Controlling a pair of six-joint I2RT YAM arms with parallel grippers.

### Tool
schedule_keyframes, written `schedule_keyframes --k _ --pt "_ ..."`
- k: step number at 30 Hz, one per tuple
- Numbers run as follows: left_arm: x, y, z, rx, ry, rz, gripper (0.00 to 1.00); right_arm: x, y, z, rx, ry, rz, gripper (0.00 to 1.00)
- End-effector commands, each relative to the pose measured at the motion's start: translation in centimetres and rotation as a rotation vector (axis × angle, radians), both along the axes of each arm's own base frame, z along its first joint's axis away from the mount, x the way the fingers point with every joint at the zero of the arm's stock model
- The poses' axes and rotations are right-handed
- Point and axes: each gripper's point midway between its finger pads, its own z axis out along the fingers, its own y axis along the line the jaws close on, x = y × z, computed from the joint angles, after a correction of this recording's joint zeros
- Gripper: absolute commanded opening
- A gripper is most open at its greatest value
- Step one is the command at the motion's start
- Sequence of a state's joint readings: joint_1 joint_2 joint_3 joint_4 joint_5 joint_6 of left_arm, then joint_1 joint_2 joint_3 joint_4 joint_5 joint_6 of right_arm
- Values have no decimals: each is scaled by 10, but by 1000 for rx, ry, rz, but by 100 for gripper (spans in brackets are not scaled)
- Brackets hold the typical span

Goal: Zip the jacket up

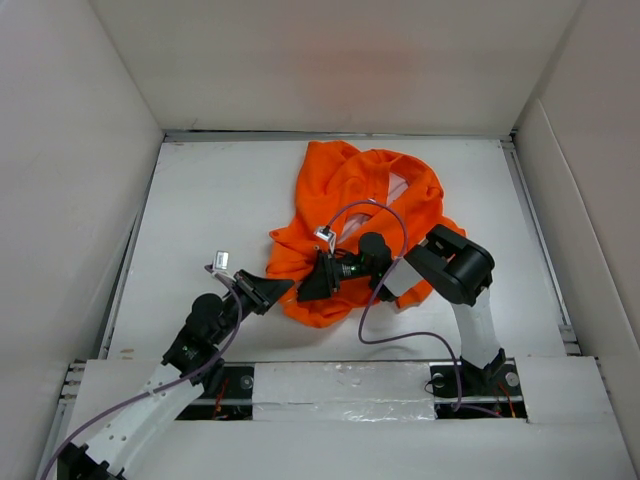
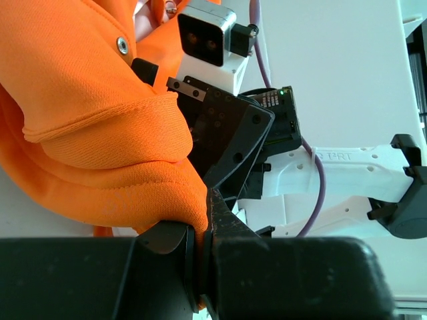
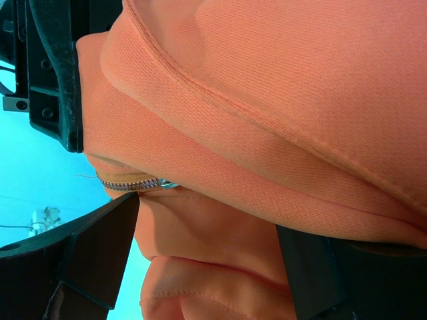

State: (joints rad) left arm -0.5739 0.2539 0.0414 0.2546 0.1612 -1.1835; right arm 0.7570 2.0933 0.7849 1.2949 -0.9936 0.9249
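the jacket (image 1: 365,200) lies crumpled in the middle of the white table (image 1: 200,220). at its 7 o'clock edge the left gripper (image 2: 202,230) has its jaws pressed almost together on a fold of orange hem. just to its 3 o'clock, the right gripper (image 3: 207,230) stands wide with bunched fabric filling the gap and zipper teeth (image 3: 130,183) by one finger; whether it squeezes, i cannot tell.

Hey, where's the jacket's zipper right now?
In the right wrist view the zipper peeks out left of centre under a fold of the jacket, just above one finger of the right tool.
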Motion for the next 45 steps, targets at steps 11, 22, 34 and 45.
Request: schedule_keyframes --k 11,22,34,45 --pt "-9 1 -49 17 59 -21 0 -22 -5 126 447 -436 61 86" --pt "-8 0 -31 -65 -4 -19 0 -32 -4 136 460 -404 78 85" --pt "-7 1 -29 -39 -6 -17 0 -38 -21 126 423 -388 51 66" --pt "-9 0 -28 -30 -6 -29 0 -22 -32 130 420 -409 -6 63"
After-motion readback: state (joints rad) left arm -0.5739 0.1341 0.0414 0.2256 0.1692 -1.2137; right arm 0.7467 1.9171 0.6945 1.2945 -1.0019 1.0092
